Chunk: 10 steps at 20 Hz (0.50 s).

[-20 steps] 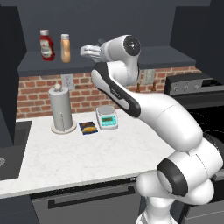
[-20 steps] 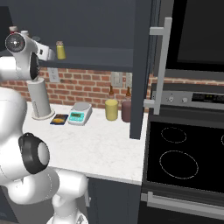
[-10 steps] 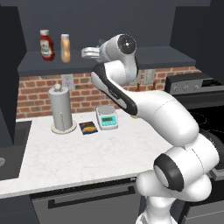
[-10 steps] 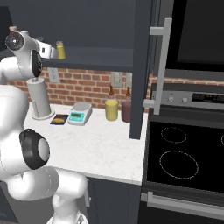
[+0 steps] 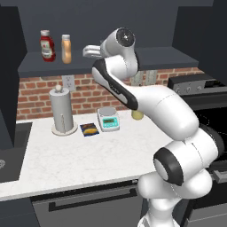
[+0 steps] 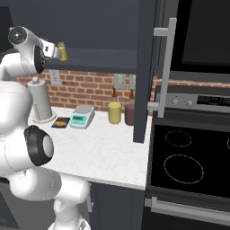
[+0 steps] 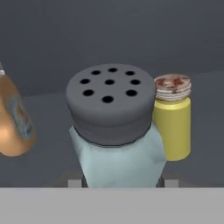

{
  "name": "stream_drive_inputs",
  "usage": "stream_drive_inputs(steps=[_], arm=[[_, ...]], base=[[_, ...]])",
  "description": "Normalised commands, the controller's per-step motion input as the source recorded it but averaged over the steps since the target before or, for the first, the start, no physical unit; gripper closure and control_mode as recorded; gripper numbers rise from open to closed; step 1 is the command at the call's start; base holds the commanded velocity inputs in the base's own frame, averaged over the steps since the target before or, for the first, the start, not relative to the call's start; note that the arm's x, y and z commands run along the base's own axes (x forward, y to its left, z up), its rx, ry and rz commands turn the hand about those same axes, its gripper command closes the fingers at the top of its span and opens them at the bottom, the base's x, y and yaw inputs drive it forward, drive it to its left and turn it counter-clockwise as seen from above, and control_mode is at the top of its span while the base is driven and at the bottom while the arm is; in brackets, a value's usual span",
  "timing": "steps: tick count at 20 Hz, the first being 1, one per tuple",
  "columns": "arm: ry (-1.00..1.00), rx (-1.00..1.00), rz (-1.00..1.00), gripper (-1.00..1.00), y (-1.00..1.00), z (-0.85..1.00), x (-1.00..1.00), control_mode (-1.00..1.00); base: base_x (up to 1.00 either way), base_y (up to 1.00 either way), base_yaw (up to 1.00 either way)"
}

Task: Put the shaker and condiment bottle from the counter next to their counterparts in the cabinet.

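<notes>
Jaws grip the shaker (image 7: 116, 131) — yellow-green shaker (image 7: 173, 118) just beside it.

You see the shaker (image 7: 117, 131) close up in the hand view: squat, pale blue-grey and translucent, with a broad grey cap pierced by a ring of holes, standing upright. Just beside it, behind and to its right, stands the slim yellow-green shaker (image 7: 172, 118) with its brown-speckled cream cap. The condiment bottle (image 5: 66, 48) stands upright on the shelf of the cabinet (image 5: 53, 67), orange with a pale cap and label band. Just beside it on the left you find the red ketchup bottle (image 5: 46, 45) with white cap and label.
</notes>
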Motion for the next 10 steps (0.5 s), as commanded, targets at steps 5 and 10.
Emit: stream_drive_inputs(steps=[5,10], arm=[[0.05,0.0,0.0,1.0,-0.04,-0.05,0.06,-1.0],[0.04,0.0,0.0,1.0,-0.01,-0.18,0.01,-1.0]], base=[[0.0,0.0,0.0],[0.0,0.0,0.0]])
